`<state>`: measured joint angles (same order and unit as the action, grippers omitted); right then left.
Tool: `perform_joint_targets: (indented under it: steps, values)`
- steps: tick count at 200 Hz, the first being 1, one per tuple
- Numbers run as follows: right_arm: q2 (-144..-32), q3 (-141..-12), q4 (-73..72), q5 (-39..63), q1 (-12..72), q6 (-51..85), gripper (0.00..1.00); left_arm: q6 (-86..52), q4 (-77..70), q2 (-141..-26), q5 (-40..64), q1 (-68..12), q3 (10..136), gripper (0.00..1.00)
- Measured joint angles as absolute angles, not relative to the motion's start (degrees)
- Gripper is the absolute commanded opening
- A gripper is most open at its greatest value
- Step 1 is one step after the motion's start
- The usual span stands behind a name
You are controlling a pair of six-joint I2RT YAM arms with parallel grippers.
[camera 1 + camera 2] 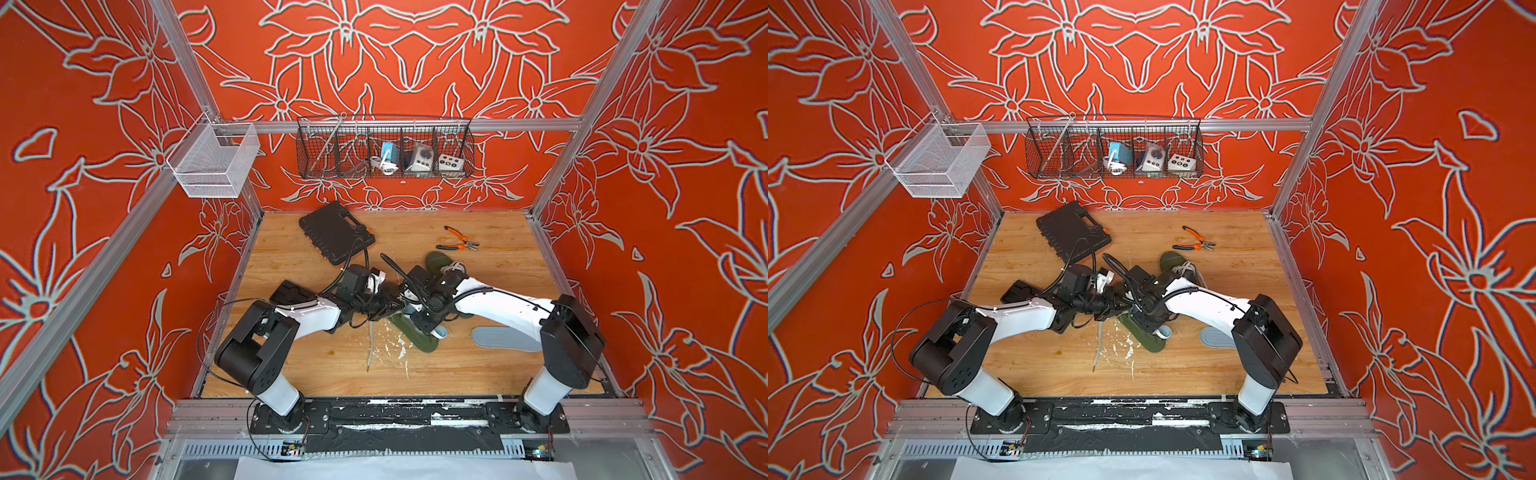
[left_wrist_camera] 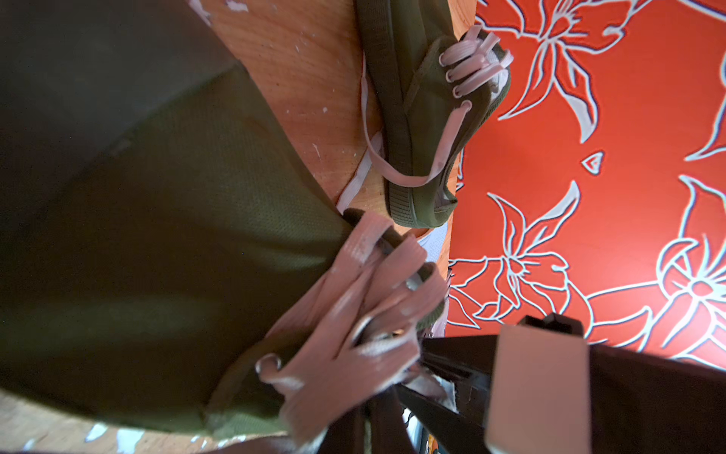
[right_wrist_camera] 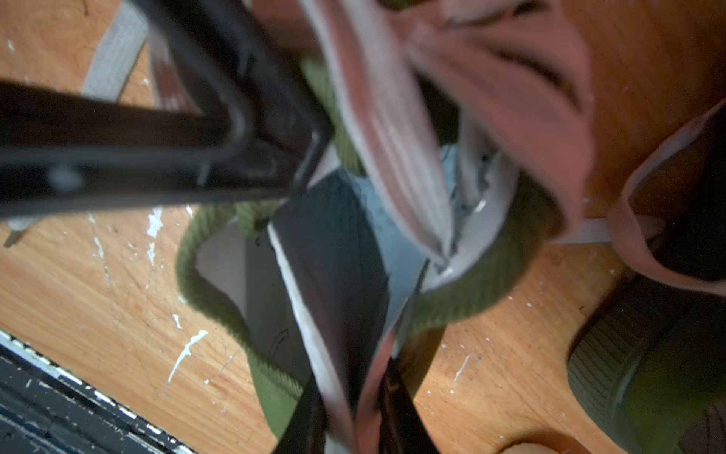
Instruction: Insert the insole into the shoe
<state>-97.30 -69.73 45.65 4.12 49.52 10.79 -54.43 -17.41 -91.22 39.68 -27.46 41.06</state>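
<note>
Green shoe (image 1: 424, 340) sits on the table (image 1: 311, 374) between the two arms, heel end toward front-right, both grippers crowded over its opening. Fingers of the right gripper (image 3: 353, 393) are narrow and clamped on the insole (image 3: 338, 251), which is bent and angled down into the shoe's opening. Its pale end shows at the heel collar in both top views. Fingers of the left gripper (image 1: 390, 308) are fully closed at the lace-side edge of the opening. Can't tell whether they pinch fabric, since the left wrist view is mostly shoe side and laces (image 2: 353, 314). Clearance is tight: in the right wrist view the left finger tip sits just beside the insole's edge, and the collar rim wraps the insole on both sides. The second shoe (image 1: 436, 259) is close behind the shoe toward the back wall, partly under the right arm (image 1: 498, 299). A spare insole (image 1: 498, 338) lies flat near the shoe's right, its far end under that arm. A pale strip (image 1: 370, 345) lies on the table just left of the shoe, with paint flecks (image 1: 392, 347) between them. Pliers (image 1: 459, 241) and the black tool case (image 1: 334, 237) are further behind the shoe, well apart from it. There is open table in front of the shoe up to the front rail (image 1: 374, 405), and more to its front-left.
</note>
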Motion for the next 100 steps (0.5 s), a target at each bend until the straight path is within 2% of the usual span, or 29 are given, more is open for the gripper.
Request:
perform_joint_targets:
  steps: [9,25,47,64,100]
  values:
    - [-97.6,-69.7,45.1,4.1,49.5,11.0,0.30,-54.5,-17.6,-91.2,39.7,-27.5,41.1,0.00]
    - [-97.8,-69.7,44.4,4.4,49.5,12.1,0.46,-54.5,-17.7,-91.2,39.7,-27.5,41.1,0.00]
    - [-96.8,-68.9,44.0,4.8,49.5,12.6,0.60,-54.5,-17.6,-91.2,39.8,-27.5,41.1,0.00]
    - [-94.8,-67.4,43.6,5.3,49.5,13.2,0.67,-54.5,-17.6,-91.2,40.1,-27.6,41.1,0.00]
    - [-90.4,-64.9,44.4,6.2,49.5,14.7,0.74,-54.4,-17.6,-91.2,40.2,-27.8,41.1,0.00]
